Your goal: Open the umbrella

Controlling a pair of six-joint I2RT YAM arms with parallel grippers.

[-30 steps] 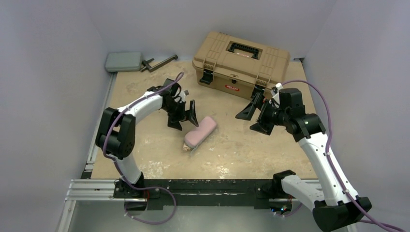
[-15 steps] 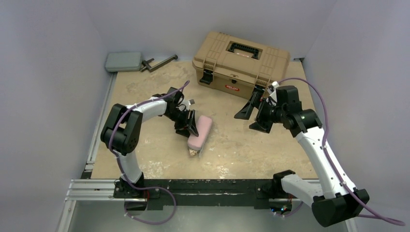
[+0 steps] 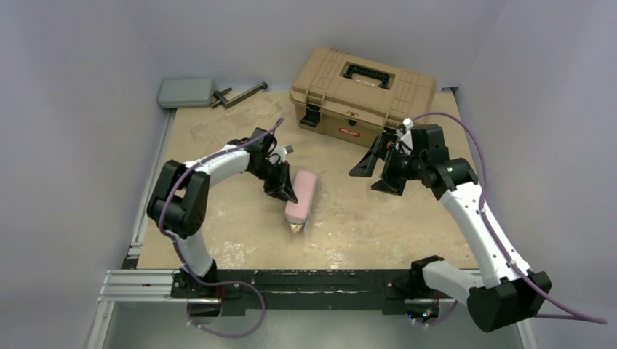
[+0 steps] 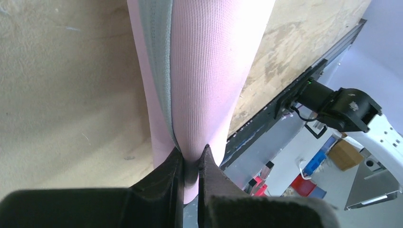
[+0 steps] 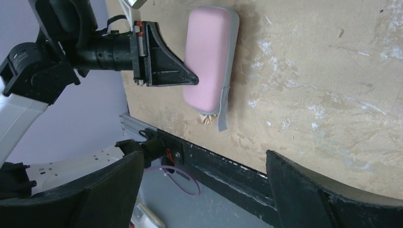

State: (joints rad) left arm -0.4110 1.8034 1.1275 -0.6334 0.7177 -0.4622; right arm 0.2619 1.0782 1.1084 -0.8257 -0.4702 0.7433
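Observation:
A pink oblong pouch (image 3: 303,193) (image 5: 206,57) with a grey strip (image 4: 159,57) lies in the middle of the table. A small tan bit (image 3: 295,228) (image 5: 207,119) pokes out of its near end; the rest of the umbrella is hidden. My left gripper (image 3: 288,195) (image 4: 192,153) is at the pouch's left side, shut on a fold of the pink fabric (image 4: 209,71). My right gripper (image 3: 372,174) (image 5: 204,156) hovers to the right of the pouch, in front of the toolbox. It is wide open and holds nothing.
A tan hard plastic toolbox (image 3: 362,93) stands shut at the back right. A grey pad (image 3: 186,91) and a metal clamp (image 3: 240,94) lie at the back left. Grey walls close in both sides, and a black rail (image 3: 305,280) runs along the near edge.
My left gripper has moved across to the pouch's left side and shut on its fabric. The pouch has turned more lengthwise toward the near edge. The right gripper has drifted slightly left, still open.

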